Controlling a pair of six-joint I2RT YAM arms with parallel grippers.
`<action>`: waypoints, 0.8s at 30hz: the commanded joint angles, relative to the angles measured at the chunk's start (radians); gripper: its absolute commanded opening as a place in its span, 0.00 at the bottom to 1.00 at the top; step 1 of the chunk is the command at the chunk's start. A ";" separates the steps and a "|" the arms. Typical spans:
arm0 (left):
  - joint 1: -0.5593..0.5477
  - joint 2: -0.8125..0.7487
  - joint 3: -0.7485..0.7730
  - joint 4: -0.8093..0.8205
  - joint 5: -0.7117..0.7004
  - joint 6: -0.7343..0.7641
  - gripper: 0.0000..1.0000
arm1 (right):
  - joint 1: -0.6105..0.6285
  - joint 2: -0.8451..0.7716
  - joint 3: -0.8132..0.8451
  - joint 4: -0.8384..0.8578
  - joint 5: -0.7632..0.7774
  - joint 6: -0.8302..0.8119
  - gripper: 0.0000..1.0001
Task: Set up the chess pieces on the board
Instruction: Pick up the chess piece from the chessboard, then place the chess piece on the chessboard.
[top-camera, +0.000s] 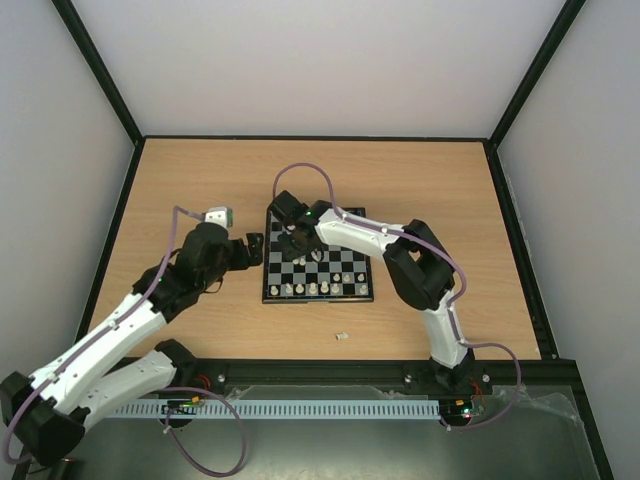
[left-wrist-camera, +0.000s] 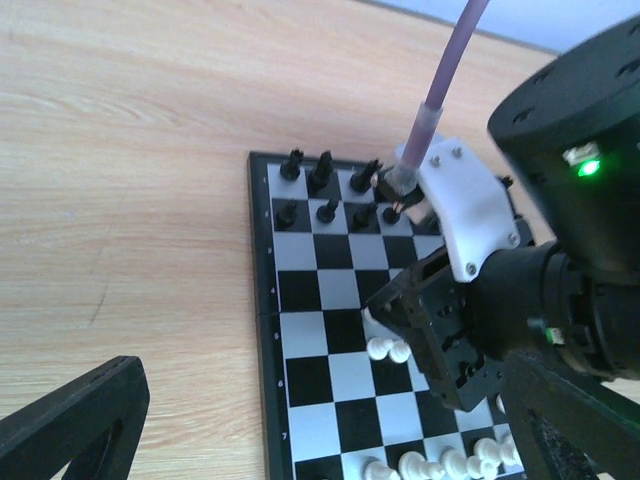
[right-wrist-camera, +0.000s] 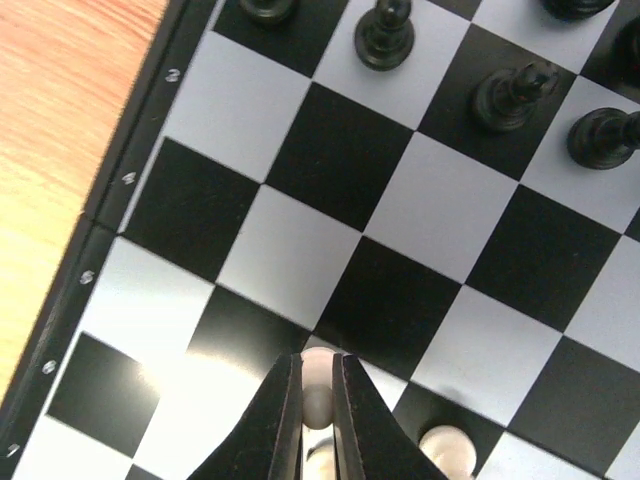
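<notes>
Wooden table, with the board at its centre. My left gripper hangs spread and empty just beside the board. My right gripper, over the middle rows, is clenched on one cream-white piece. The black pieces stand beyond it.

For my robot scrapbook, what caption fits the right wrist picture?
Right gripper pinching a white chess piece, black pieces waiting across the board.
</notes>
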 joint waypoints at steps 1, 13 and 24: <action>0.008 -0.098 0.008 -0.029 -0.053 -0.021 1.00 | 0.028 -0.083 -0.013 -0.033 -0.045 -0.012 0.07; 0.008 -0.173 0.038 -0.068 -0.080 -0.034 1.00 | 0.150 -0.104 -0.036 -0.055 -0.059 0.008 0.07; 0.008 -0.189 0.044 -0.077 -0.080 -0.037 1.00 | 0.180 -0.065 -0.053 -0.048 -0.071 0.023 0.07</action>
